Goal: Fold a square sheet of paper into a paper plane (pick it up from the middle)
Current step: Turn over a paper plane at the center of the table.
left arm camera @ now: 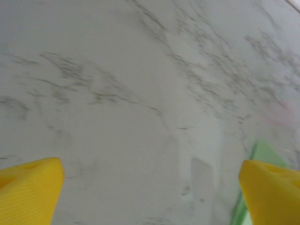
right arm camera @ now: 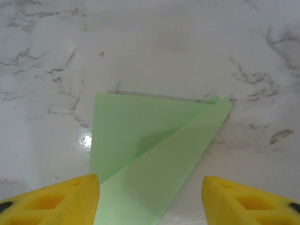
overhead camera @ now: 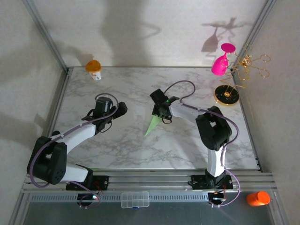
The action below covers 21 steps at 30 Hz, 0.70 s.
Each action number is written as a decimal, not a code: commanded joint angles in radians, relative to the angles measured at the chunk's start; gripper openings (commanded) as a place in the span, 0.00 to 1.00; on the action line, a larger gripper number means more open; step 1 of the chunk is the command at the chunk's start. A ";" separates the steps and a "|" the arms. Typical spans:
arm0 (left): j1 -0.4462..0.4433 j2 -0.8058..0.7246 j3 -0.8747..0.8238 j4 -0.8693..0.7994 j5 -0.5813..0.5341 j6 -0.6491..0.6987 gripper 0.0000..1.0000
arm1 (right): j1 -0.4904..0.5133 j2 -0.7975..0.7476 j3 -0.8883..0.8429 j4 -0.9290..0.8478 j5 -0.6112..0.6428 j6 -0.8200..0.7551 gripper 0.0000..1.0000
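The paper plane lay on the bench as a narrow folded dart, but the folding looked unfinished. The right hand stood parted over it, gripping nothing. The left hand gaped wide and empty nearby. Probably another press or grasp was left.

Reading the top view as a clock face, the paper plane lies flat near the middle of the table, its tip toward 7 o'clock. Its wide end is under the right gripper, and the left gripper is well apart at the plane's 10 o'clock. A small cup stands in the 11 o'clock corner, a wire stand stands at 2 o'clock with a stemmed glass hung on it, and a compartment box lies off the near edge at 6 o'clock.
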<state>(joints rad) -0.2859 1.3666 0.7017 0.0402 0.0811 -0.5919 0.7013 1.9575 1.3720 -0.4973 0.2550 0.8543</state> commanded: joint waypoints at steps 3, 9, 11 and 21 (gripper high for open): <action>0.044 -0.044 -0.037 0.021 0.007 0.024 0.99 | 0.069 0.101 0.144 -0.208 0.145 0.153 0.62; 0.058 -0.045 -0.041 0.038 0.036 0.029 0.99 | 0.103 0.186 0.243 -0.292 0.146 0.208 0.62; 0.063 -0.045 -0.041 0.038 0.037 0.029 0.99 | 0.107 0.195 0.259 -0.319 0.154 0.226 0.62; 0.068 -0.026 -0.040 0.044 0.062 0.026 0.99 | 0.109 0.197 0.261 -0.354 0.139 0.256 0.55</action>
<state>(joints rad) -0.2264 1.3430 0.6701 0.0711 0.1234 -0.5789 0.8021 2.1403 1.6066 -0.8028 0.3706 1.0782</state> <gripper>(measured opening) 0.992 0.560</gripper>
